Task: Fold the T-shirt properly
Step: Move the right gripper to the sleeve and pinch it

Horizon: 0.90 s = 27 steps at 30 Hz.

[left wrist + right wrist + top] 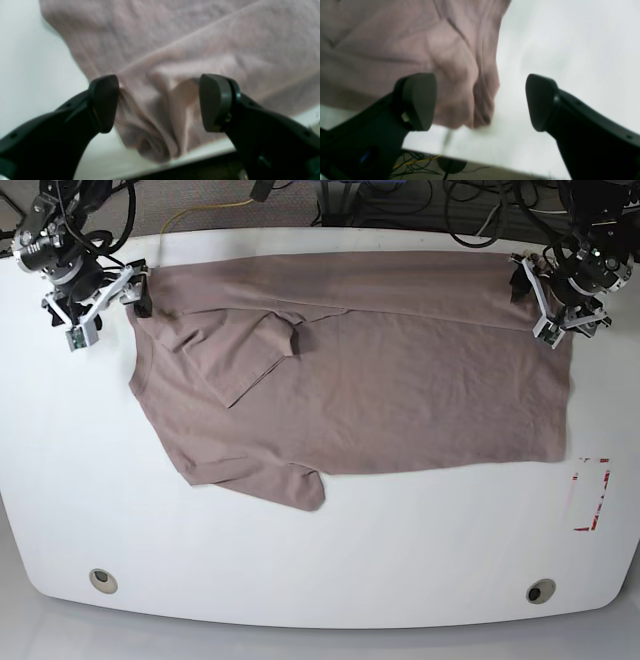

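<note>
Spread flat across the far half of a white table (320, 570): a mauve-brown T-shirt (400, 390), collar end toward the base view's left, hem toward its right, far edge turned over along a long straight fold. At far left, near the table's back corner, the right pincer (100, 305), poised at the shoulder corner of the cloth. Seen from the right wrist: fingers (417, 100) spread wide, a bunched, rounded lump of T-shirt (460, 95) lying in the gap nearer the left-hand finger, bare table on the other side, nothing pinched. Toward the near left of the garment, one short sleeve (290, 485) sticking out over the table; the other sleeve (262, 345) folded inward onto the chest. At far right, by the hem corner, the left pincer (548, 298). Seen from the left wrist: fingers (105, 102) likewise apart, a crumpled, gathered wad of fabric (155, 120) sitting between them, brushing the left-hand pad, clear of the other, not clamped. On the table just right of the hem, a small red-and-white marking (592, 495).
</note>
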{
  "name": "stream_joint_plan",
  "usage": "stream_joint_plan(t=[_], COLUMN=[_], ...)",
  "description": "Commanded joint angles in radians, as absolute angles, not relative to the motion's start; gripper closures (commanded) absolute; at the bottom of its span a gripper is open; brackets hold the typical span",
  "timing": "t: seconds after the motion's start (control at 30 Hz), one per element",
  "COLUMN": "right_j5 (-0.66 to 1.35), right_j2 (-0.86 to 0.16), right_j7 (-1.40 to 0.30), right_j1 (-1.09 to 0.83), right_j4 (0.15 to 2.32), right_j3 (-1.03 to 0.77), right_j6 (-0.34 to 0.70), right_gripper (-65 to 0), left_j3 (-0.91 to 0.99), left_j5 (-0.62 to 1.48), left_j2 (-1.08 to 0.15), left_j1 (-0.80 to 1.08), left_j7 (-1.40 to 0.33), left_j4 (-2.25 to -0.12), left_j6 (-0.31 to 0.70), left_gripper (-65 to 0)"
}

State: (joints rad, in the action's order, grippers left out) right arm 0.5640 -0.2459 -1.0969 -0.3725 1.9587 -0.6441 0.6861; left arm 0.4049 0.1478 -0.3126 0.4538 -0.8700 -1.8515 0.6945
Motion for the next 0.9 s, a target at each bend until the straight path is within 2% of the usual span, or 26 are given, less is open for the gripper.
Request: stream_joint_plan(t=[0.0,0.4,0.67,0.87], right_j5=[0.582,0.417,0.395,0.394], right_j2=[-0.251,-0.211,-0.211,-0.213], right_j7=[-1.067,-1.064,-1.061,-1.003], right_j1=[-0.321,-0.071,0.021,0.041], right_j4=[1.966,1.785,1.664,1.598], right_j3=[-0.578,-0.375,-0.291,-0.234], right_j6=[0.698,0.698,0.698,0.698], right_gripper=[-53.0,-52.5,-37.9,-36.1], left_j3=[0.426,0.489,0.490,0.489], left_j5=[0.154,0.154,0.153,0.151], left_j2=[-0.329,-0.328,-0.323,-0.323], left_j1=[0.420,0.414,0.414,0.414], left_j7=[-0.869,-0.875,-0.874,-0.874], left_j4=[-1.867,-1.863,-1.860,-1.859], left_j6=[0.691,0.691,0.691,0.691], left_gripper=[-45.8,-45.8,-45.8,-45.8])
